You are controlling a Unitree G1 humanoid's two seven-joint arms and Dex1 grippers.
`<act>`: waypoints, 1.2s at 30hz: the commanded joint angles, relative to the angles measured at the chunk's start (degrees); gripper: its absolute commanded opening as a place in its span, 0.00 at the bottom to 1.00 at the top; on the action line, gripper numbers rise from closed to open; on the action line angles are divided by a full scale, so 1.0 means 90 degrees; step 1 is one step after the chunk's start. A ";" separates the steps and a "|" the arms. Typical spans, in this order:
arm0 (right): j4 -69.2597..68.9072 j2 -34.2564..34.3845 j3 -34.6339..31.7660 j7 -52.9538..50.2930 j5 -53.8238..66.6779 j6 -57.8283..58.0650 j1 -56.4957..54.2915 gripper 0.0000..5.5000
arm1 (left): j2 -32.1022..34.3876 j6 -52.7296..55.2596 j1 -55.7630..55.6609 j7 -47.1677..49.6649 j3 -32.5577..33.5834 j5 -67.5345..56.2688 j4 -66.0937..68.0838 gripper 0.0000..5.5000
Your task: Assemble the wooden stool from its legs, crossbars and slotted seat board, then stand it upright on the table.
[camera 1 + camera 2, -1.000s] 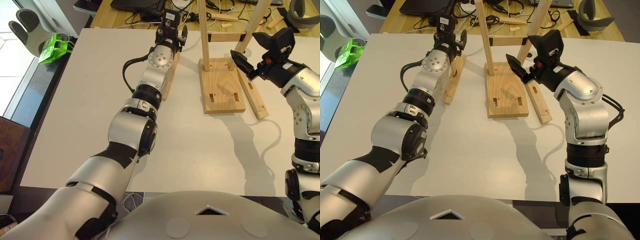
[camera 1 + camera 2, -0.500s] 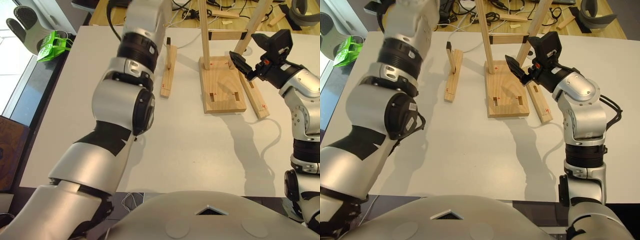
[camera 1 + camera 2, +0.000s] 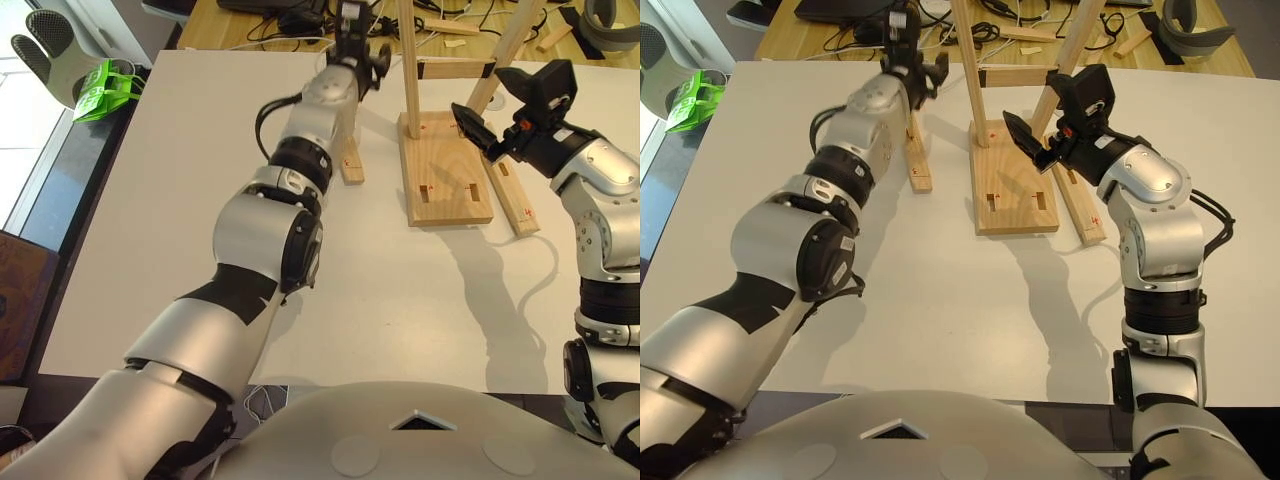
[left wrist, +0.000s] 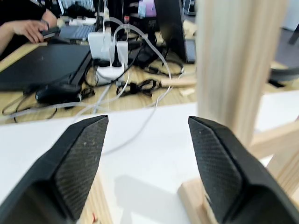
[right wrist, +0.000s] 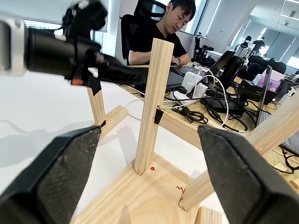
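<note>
The seat board (image 3: 450, 192) lies flat at middle right. The right gripper (image 5: 148, 133) hangs open over its far corner. Left of the board, a loose leg (image 3: 352, 168) lies pointing away, with the open left gripper (image 4: 148, 121) above its far end.

- My left arm (image 3: 260, 240) is clad in rounded silver shells, split by black bands at the joints, with a slanting black patch across the upper part.
- A black cable (image 3: 260, 120) loops out beside its forearm.
- My left gripper (image 4: 147, 161) has two broad black fingers. Their pads (image 4: 84, 161) are finely stippled and taper to rounded tips.
- My right arm (image 3: 603, 190) wears the same silver shells, stacked over ribbed black rings (image 3: 600, 297).
- A thin black cable (image 3: 1225, 215) arcs off its side.
- My right gripper (image 5: 147, 179) is black too, with grainy wedge-shaped fingers (image 5: 60, 186) and a small red spot (image 3: 1070, 126) near its base.
</note>
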 commanded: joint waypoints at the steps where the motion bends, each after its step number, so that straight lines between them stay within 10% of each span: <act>1: -0.0083 -0.0009 -0.0029 -0.0029 -0.0028 -0.0039 0.0001 0.70 | 0.0171 0.0009 -0.0316 -0.0091 0.0074 -0.0078 -0.0241 0.58; 7: -0.0063 0.0005 -0.0006 -0.0024 -0.0038 -0.0060 -0.0038 0.70 | 0.0529 -0.0309 -0.0062 -0.0245 0.0009 -0.0012 -0.0559 0.58; 21: -0.0091 -0.0004 0.0021 -0.0007 -0.0036 -0.0031 -0.0011 0.70 | 0.1986 -0.1303 0.0888 -0.4537 0.0158 -0.0429 0.0040 0.58; 36: -0.0110 0.0022 0.0058 0.0013 0.0017 0.0036 -0.0046 0.70 | 0.1758 -0.2254 0.1340 -0.4893 -0.0680 0.0499 0.0232 0.58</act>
